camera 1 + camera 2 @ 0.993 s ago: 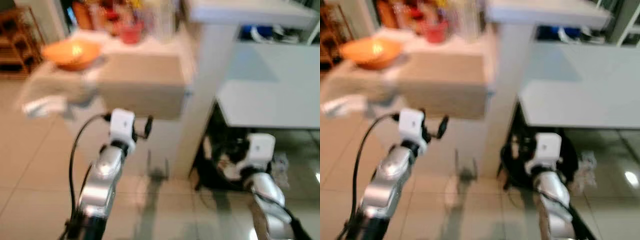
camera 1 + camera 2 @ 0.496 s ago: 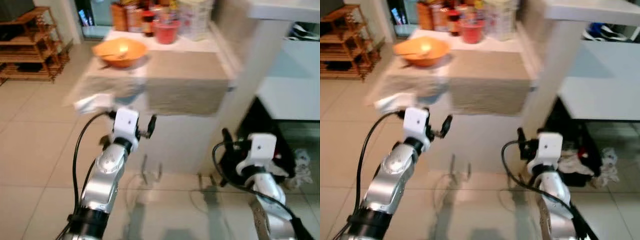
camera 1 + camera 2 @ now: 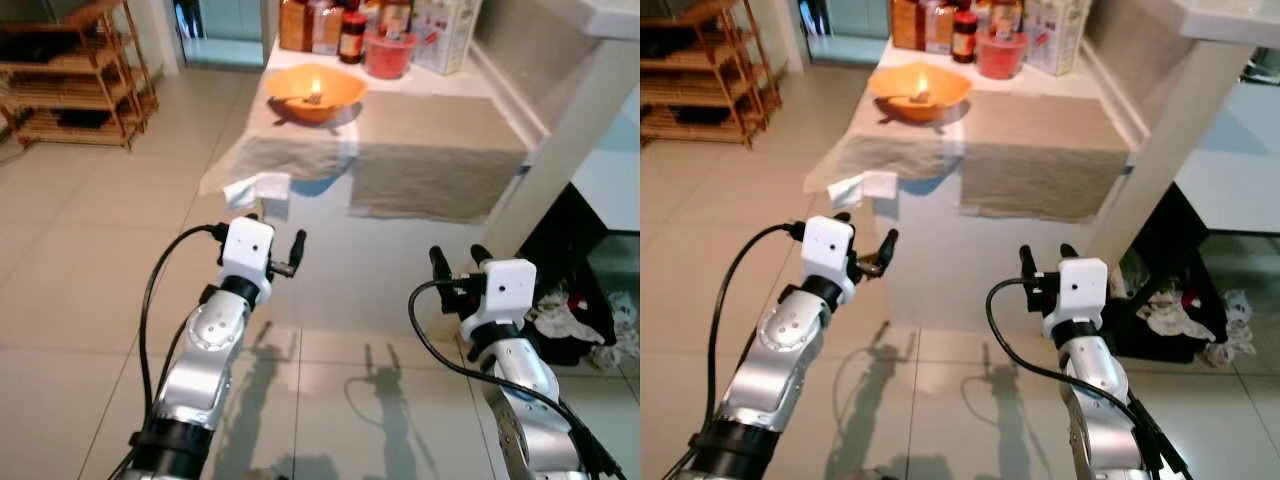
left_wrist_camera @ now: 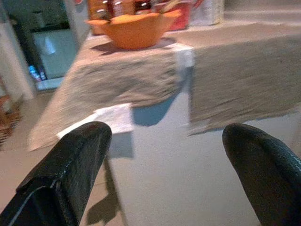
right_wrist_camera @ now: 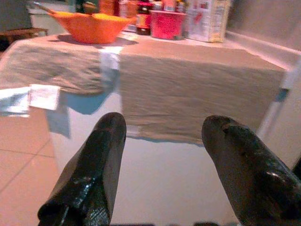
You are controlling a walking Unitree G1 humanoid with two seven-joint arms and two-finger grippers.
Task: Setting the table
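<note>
Straight ahead sits the table [image 3: 420, 260], orange bowl [image 3: 314, 94] on its far left (nearer the left gripper [image 4: 164, 155]), right gripper [image 5: 164, 165] likewise spread wide, both empty.

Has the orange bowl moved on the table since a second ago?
No. The orange bowl sits in the same spot on the beige cloth, just in front of the red cup; the whole picture shifted because the camera moved.

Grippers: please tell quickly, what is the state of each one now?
Left gripper: open, holding nothing, short of the table.
Right gripper: open, holding nothing, also short of it.
</note>
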